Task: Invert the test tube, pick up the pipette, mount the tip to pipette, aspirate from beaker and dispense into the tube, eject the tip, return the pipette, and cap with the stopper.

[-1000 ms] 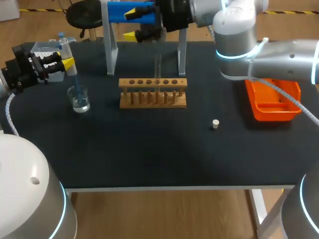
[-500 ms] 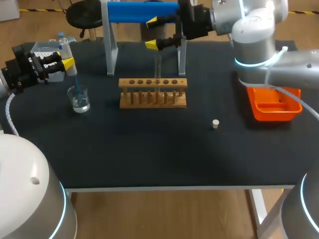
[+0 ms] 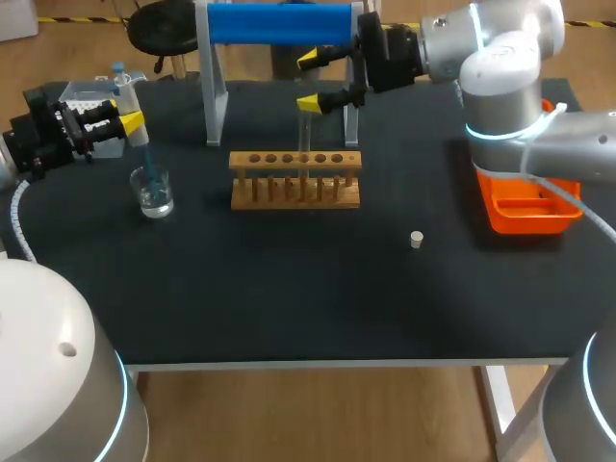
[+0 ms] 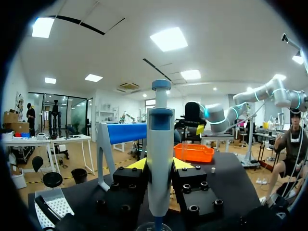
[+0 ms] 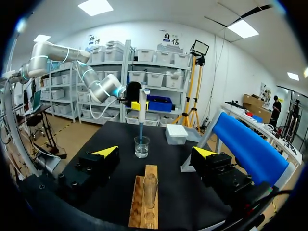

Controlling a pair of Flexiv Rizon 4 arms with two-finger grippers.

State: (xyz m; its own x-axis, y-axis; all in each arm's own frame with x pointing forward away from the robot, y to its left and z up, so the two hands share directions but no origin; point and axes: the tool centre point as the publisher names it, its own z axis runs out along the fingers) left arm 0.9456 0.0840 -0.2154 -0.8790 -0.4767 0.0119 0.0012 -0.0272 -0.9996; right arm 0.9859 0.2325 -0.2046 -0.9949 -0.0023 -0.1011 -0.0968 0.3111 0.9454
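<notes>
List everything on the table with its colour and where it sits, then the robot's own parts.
table: one, black, under everything
stand: one, blue bar on grey legs, at the rear
tip box: one, whitish, rear left corner
beaker: one, clear with liquid, left of the rack
pipette: one, pale blue-grey, blue tip down in the beaker
rack: one, wooden, middle of the table
tube: one, clear, upright in the rack
stopper: one, cream, lying alone right of the rack
bin: one, orange, right edge
left hand: one, yellow-tipped, shut on the pipette
right hand: one, yellow-tipped, open above the tube
</notes>
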